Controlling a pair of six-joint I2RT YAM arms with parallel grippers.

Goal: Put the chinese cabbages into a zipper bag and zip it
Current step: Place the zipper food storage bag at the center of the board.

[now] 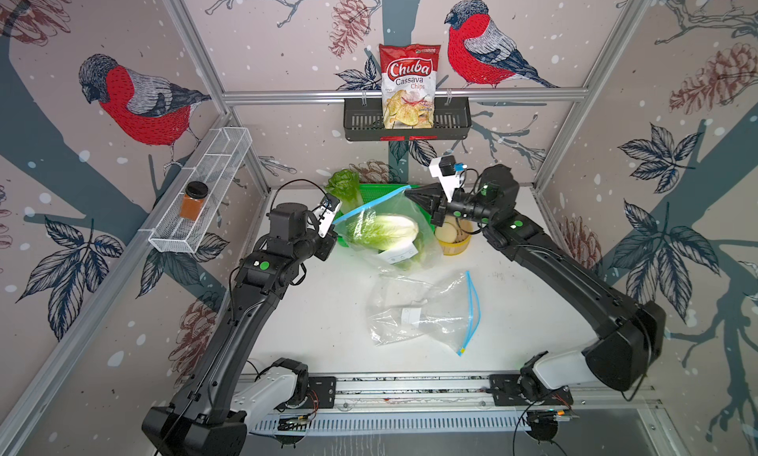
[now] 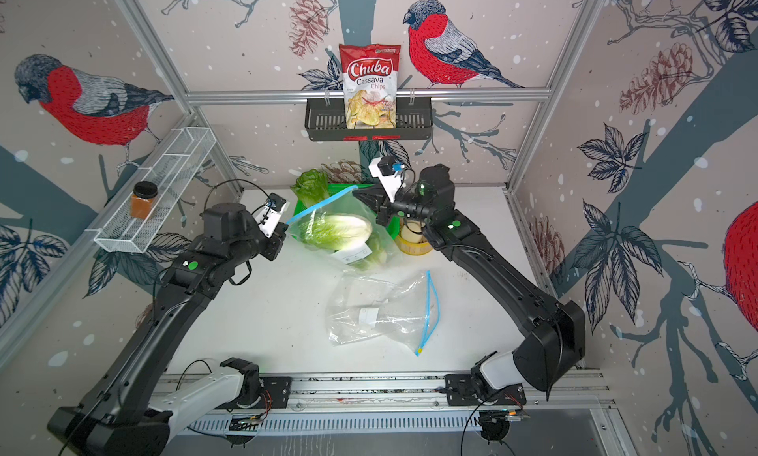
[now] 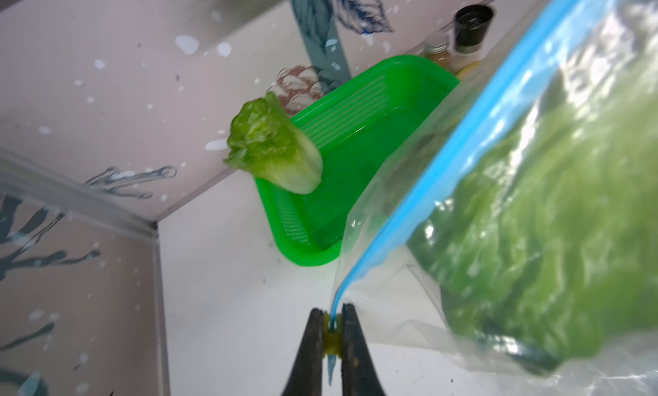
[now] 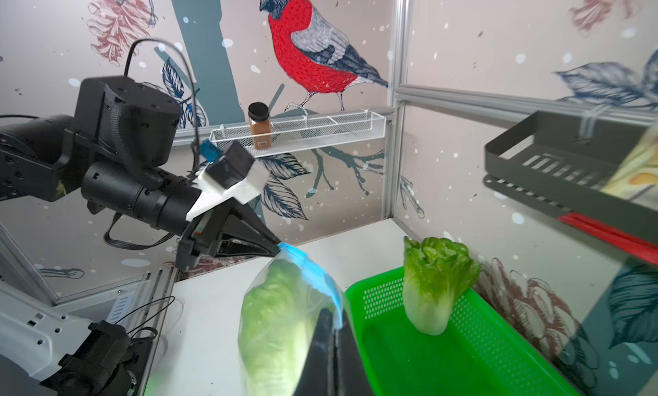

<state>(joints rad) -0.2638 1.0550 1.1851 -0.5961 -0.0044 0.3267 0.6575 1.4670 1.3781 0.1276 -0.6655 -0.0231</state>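
A clear zipper bag (image 1: 385, 238) with a blue zip strip hangs stretched between my two grippers, above the table. Inside lies a chinese cabbage (image 1: 383, 228), with more green leaf showing below it (image 1: 416, 255). My left gripper (image 3: 333, 326) is shut on the yellow slider (image 3: 333, 337) at one end of the strip. At the strip's other end my right gripper (image 4: 333, 321) is shut on the bag's corner. Another chinese cabbage (image 1: 346, 187) (image 4: 434, 283) leans on the rim of the green basket (image 3: 356, 155) behind the bag.
A second, empty zipper bag (image 1: 426, 310) lies flat at mid-table. A yellow cup (image 1: 455, 238) stands under my right wrist. A chips bag (image 1: 408, 84) sits in a black wall basket, and a spice jar (image 1: 195, 201) on the white wire shelf.
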